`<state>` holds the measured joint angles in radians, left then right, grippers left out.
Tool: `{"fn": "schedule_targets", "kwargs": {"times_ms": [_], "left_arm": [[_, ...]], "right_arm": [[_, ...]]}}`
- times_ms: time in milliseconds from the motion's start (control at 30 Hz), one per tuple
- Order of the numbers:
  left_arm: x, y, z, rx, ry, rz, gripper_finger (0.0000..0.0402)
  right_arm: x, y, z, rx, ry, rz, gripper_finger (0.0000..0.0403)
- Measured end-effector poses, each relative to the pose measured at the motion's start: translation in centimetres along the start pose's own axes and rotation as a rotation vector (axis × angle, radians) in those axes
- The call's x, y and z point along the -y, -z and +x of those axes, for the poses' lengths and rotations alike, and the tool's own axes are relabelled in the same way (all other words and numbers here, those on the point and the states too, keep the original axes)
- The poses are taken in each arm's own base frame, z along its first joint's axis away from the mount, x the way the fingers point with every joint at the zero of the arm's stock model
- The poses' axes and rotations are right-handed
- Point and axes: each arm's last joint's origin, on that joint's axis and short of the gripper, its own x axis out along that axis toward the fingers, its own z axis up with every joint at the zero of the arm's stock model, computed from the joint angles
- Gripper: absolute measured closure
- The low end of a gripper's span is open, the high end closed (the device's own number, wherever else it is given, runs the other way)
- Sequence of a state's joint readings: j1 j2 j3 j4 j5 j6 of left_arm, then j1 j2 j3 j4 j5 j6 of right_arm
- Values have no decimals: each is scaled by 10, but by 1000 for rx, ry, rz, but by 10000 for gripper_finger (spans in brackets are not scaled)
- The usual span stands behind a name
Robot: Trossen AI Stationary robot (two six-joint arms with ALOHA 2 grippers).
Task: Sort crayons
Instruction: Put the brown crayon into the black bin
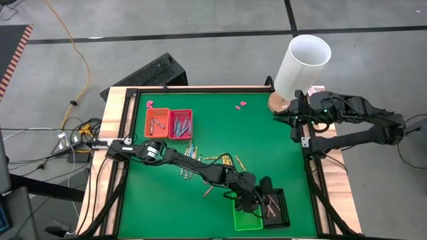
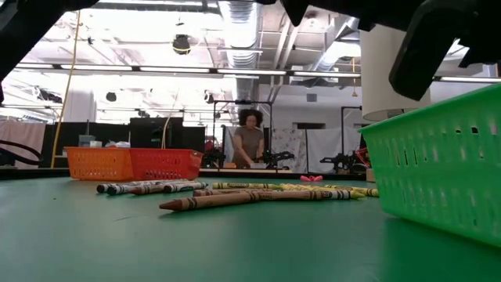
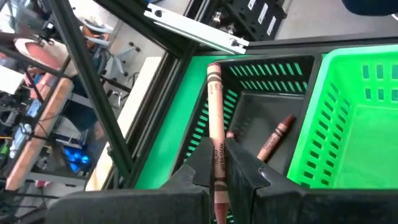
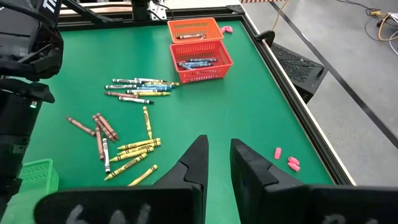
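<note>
My left gripper (image 1: 267, 193) is over the black tray (image 1: 279, 208) at the table's near right, shut on a brown-red crayon (image 3: 214, 106). Two brown crayons (image 3: 275, 137) lie in the black tray (image 3: 249, 112). A green tray (image 3: 360, 124) stands beside it. Loose crayons (image 1: 200, 163) in yellow, grey and brown lie flat on the green table's middle; they also show in the right wrist view (image 4: 127, 149) and the low view (image 2: 250, 196). My right gripper (image 4: 217, 155) is open and empty at the table's right edge (image 1: 292, 119). My left gripper pinches the brown-red crayon between its two fingers (image 3: 245, 168), on the crayon's nearer half (image 3: 217, 163). The crayon lies along the fingers and sticks out forward past their tips. It is lifted clear, its free end (image 3: 213, 70) above the black tray's far wall.
An orange tray (image 1: 157, 123) and a red tray (image 1: 180, 124) with crayons stand at the far left. Pink scraps (image 1: 241, 105) lie at the far middle. A white cylinder (image 1: 303, 63) stands at the far right corner. A person (image 2: 249, 145) is in the room beyond.
</note>
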<state>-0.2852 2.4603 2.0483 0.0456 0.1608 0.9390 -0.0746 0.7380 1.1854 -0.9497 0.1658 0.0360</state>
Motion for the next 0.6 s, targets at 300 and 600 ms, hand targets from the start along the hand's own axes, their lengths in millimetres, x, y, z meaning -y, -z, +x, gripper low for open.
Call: {"fn": "schedule_targets", "kwargs": {"times_ms": [300, 600], "left_arm": [[-1, -1, 0, 4, -5, 2, 372], [-1, -1, 0, 5, -5, 2, 366]], "right_arm": [[0, 0, 0, 0, 0, -2, 335], [0, 0, 0, 0, 0, -2, 335]]}}
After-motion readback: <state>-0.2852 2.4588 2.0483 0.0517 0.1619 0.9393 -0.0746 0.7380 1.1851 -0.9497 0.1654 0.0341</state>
